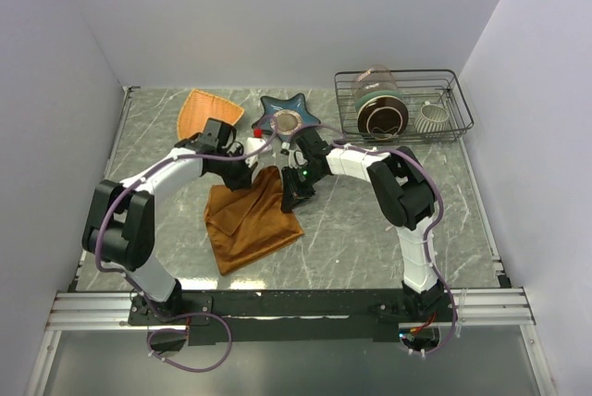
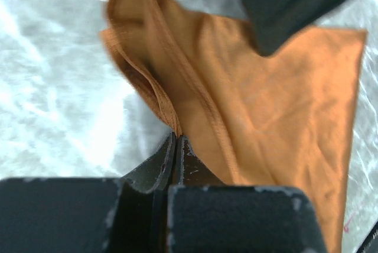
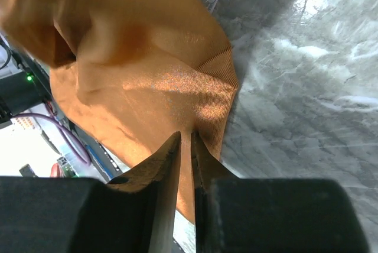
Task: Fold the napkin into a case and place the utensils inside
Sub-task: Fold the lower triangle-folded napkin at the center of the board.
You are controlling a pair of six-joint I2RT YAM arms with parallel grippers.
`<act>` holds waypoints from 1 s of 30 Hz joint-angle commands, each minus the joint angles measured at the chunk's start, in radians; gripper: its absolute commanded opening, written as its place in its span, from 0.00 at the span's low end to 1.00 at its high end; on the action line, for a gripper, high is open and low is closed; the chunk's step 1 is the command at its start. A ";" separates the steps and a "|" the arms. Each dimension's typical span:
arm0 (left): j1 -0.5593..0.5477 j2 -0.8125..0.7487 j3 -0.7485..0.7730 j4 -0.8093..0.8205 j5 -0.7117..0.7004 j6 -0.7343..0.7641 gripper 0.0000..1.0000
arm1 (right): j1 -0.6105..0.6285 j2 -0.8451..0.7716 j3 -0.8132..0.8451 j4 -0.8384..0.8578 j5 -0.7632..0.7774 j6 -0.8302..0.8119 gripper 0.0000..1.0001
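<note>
Entry: rust-orange rectangular soft cloth napkin (image 1: 248,225).

Location: table centre in the top view, nudged toward 9 o'clock. Near portion laid flat on the grey marbled tabletop (image 1: 370,220); far portion raised into a peak toward 12 o'clock.

Hold, left gripper (image 2: 176,142): pressed fully together on the hemmed edge, with a loose fold bunched just beyond the tips.

Hold, right gripper (image 3: 185,142): none, opening over a neighbouring stretch of cloth, with only a thin slit between the jaws.

Purpose, judged: pinched at one point to keep the edge lifted, ready for carrying over toward 6 o'clock as a fold.

Orientation: long axis judged about 1 to 7 o'clock, skewed off the table edge; raised edge aimed between 12 and 1.

Case: not yet formed. Utensils: not made out in any view.

Adjacent: lighter orange woven triangular plate (image 1: 208,109) at 11 o'clock; black wire rack (image 1: 453,91) at 1 o'clock.
</note>
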 commanded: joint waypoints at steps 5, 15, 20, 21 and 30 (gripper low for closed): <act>-0.100 -0.077 -0.120 -0.017 -0.094 0.027 0.01 | -0.033 -0.065 0.026 -0.040 -0.009 -0.017 0.26; -0.169 -0.083 -0.207 0.105 -0.215 -0.092 0.01 | -0.098 -0.099 0.118 -0.178 -0.058 -0.129 0.34; -0.195 -0.064 -0.214 0.135 -0.228 -0.130 0.01 | -0.095 -0.102 0.180 -0.136 -0.092 -0.079 0.45; -0.198 -0.063 -0.215 0.148 -0.235 -0.139 0.01 | -0.095 -0.101 0.187 -0.130 -0.093 -0.050 0.46; -0.215 -0.081 -0.237 0.173 -0.229 -0.133 0.01 | -0.044 -0.015 0.258 -0.076 -0.107 0.055 0.56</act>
